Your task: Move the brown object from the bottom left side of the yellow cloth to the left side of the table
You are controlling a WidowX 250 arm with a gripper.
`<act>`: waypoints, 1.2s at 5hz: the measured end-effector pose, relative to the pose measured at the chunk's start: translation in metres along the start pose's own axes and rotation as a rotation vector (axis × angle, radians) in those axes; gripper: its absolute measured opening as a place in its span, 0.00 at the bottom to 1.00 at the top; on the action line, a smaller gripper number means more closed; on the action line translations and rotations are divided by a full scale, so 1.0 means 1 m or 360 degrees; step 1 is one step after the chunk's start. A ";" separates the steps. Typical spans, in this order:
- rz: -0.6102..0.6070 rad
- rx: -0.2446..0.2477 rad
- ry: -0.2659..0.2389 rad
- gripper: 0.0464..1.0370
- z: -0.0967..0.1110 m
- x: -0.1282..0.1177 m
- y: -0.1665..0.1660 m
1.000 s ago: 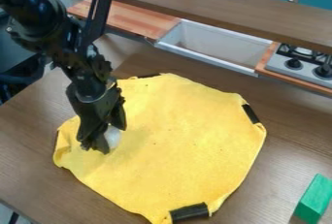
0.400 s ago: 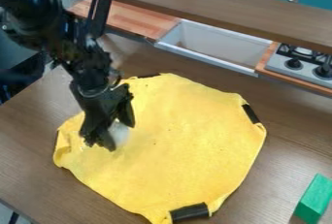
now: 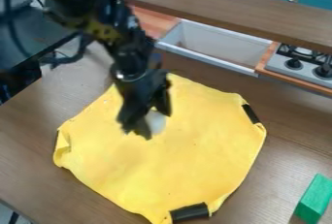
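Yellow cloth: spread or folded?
Spread. The yellow cloth covers a broad area of the table in one wide sheet, with a small fold at its left edge.

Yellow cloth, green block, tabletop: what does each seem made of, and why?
Yellow cloth: matt fabric, from its folded edges. Green block: perhaps painted wood or plastic, from its flat, evenly coloured faces. Tabletop: wood or wood-look laminate, slight sheen, from its streaky grain.

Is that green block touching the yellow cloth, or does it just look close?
Apart. The camera view shows a strip of bare brown tabletop between the green block and the right edge of the yellow cloth.
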State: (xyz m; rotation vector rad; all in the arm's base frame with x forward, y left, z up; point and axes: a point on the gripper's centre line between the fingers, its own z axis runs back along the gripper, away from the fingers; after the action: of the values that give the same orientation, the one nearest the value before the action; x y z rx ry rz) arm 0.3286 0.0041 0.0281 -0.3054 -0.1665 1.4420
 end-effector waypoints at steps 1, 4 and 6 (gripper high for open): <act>-0.0027 0.0017 0.0022 0.71 -0.008 -0.025 -0.023; -0.0284 0.0000 0.0052 0.71 -0.047 -0.112 -0.085; -0.0390 -0.0016 0.0003 0.71 -0.078 -0.148 -0.098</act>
State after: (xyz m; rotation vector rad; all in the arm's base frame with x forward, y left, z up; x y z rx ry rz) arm 0.4258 -0.1605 -0.0058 -0.2843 -0.2025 1.1983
